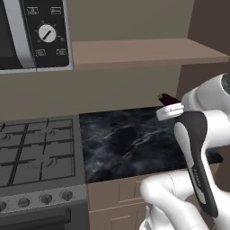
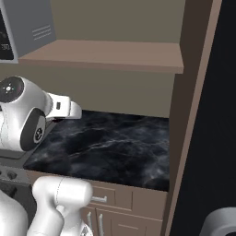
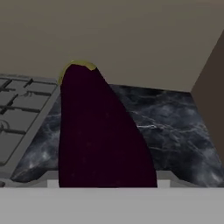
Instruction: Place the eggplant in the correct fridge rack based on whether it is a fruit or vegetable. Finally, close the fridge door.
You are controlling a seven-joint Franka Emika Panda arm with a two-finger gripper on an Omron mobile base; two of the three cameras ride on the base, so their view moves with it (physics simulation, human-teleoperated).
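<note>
One eggplant [image 3: 98, 131] in tool, above marble counter [image 3: 175, 131].

Both base views look forward-down from behind arm, sharing black marble counter [image 1: 130, 139]. Hand view sits close, facing counter.

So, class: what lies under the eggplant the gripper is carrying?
Below the eggplant lies the black marble counter, with the stove's grates alongside. The eggplant itself covers the counter patch right beneath it and the fingertips.
</note>
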